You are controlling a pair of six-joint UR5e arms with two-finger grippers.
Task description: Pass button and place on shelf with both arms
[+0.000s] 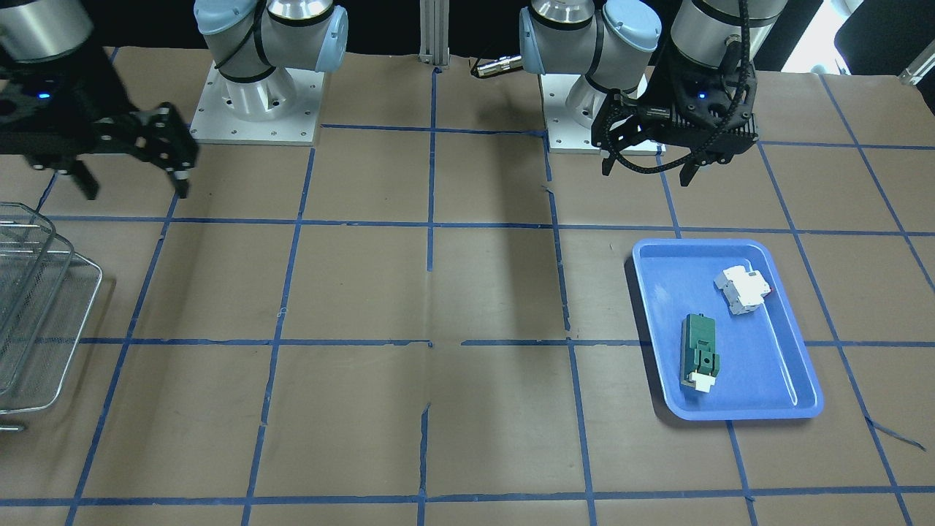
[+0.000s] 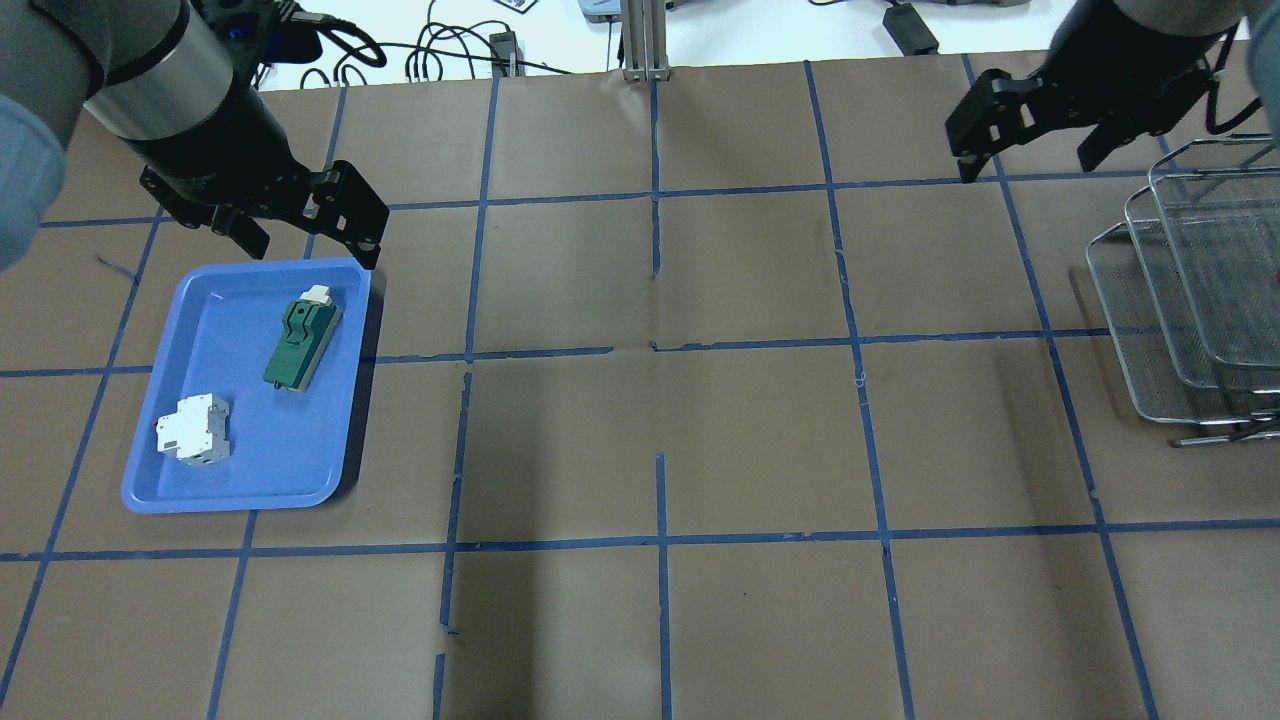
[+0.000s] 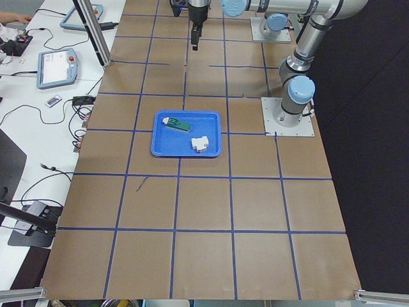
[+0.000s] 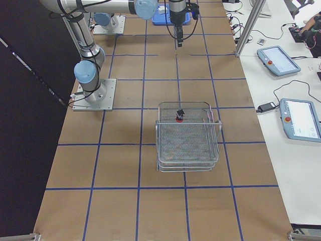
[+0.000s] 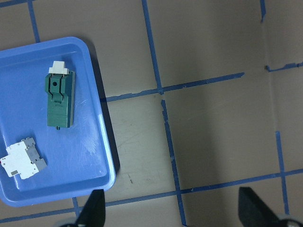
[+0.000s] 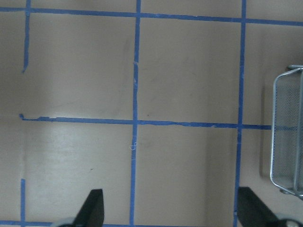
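The button [image 4: 178, 117], with its red cap and dark body, rests on the upper tier of the wire-mesh shelf [image 4: 188, 135], apart from both grippers. It shows only in the exterior right view. The shelf stands at the table's right end [image 2: 1190, 300] and shows in the front view [image 1: 44, 307] and in the right wrist view [image 6: 286, 142]. My right gripper [image 2: 1027, 165] is open and empty, raised beside the shelf's far corner [image 1: 136, 191]. My left gripper [image 2: 312, 250] is open and empty high above the table beside the blue tray [image 1: 646, 174].
The blue tray [image 2: 250, 430] lies on the left part of the table and holds a green block component [image 2: 300, 340] and a white breaker [image 2: 195, 430]. Both show in the left wrist view, the green one [image 5: 59, 101] and the white one [image 5: 21, 160]. Brown paper with blue tape lines covers the table.
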